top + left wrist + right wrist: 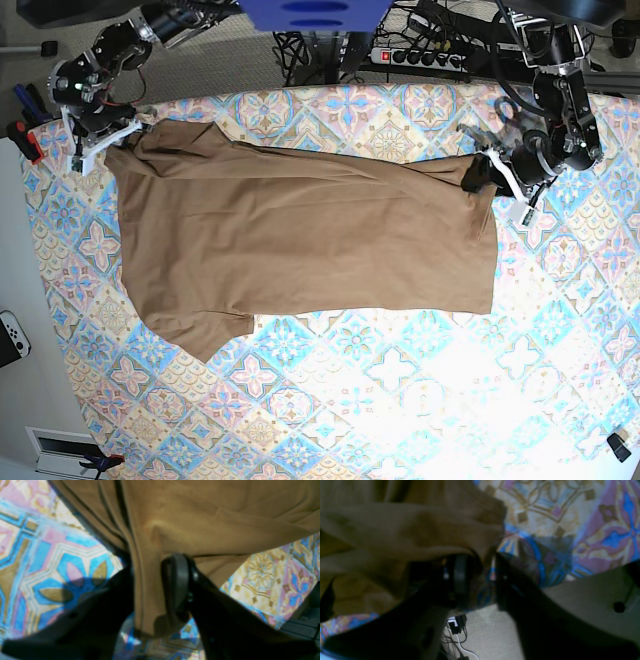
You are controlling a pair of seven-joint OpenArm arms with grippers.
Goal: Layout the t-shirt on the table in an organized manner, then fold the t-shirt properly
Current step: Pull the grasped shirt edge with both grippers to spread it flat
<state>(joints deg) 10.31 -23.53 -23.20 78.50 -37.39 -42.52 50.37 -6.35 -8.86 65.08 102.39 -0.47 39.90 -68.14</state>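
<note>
The tan-brown t-shirt lies spread wide across the patterned table, one sleeve pointing toward the near left. My left gripper is at the shirt's far right corner. In the left wrist view the left gripper has its jaws apart, with a loose fold of the t-shirt lying between them. My right gripper is at the shirt's far left corner. The right wrist view shows the right gripper open, the t-shirt's edge just above the gap and draped over one finger.
Both grippers work near the table's far edge; beyond it lie a power strip with cables and floor with wires. A red clamp grips the left edge. A white controller lies off the table at left.
</note>
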